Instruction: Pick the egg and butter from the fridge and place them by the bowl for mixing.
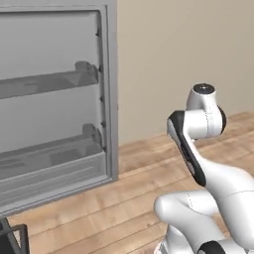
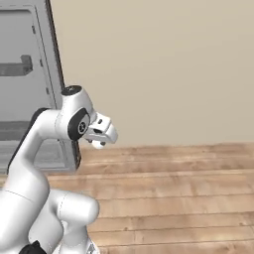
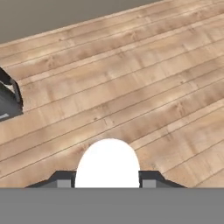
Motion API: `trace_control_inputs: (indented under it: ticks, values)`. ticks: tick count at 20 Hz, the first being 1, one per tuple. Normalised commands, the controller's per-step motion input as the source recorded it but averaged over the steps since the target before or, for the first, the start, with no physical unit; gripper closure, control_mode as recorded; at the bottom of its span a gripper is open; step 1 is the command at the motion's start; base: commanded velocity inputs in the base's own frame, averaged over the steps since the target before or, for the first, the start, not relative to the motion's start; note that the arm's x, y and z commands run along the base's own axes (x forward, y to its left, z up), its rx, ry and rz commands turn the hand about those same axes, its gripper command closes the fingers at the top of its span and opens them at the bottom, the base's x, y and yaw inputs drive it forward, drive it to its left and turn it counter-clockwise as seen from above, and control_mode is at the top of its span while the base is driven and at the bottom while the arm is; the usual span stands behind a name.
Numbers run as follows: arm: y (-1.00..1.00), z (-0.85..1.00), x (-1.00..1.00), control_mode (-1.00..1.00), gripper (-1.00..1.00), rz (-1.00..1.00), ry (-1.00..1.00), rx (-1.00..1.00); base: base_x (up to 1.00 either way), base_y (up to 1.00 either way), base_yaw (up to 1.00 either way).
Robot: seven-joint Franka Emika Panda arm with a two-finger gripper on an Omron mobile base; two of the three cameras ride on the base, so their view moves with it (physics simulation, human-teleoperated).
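My tool was clamped narrowly on the egg, carried above the wooden floor, the fridge open beside me. Smooth, light and probably brittle, it wanted gentle pressure across its middle.

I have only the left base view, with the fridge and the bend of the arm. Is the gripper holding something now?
Observer: Yes. In the hand view the gripper is closed on the egg, white and rounded, between its tips.
Operator: Does the gripper point into the fridge?
Observer: No. The hand view looks down on the wooden floor.
Operator: And where is it relative to the fridge?
Observer: In the right base view it is outside the fridge, to its right, in front of the beige wall.
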Motion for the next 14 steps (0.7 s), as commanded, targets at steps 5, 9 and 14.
trace_control_inputs:
  ticks: [5, 9, 14]
  values:
    - [0.0, 0.0, 0.0, 1.0, 1.0, 0.0, 0.0, 0.0, 0.46, -0.15, -0.64]
    - [0.0, 0.0, 0.0, 1.0, 1.0, 0.0, 0.0, 0.0, 0.48, -0.35, -0.6]
    - [0.0, 0.0, 0.0, 1.0, 1.0, 0.0, 0.0, 0.0, 0.73, -0.56, -0.54]
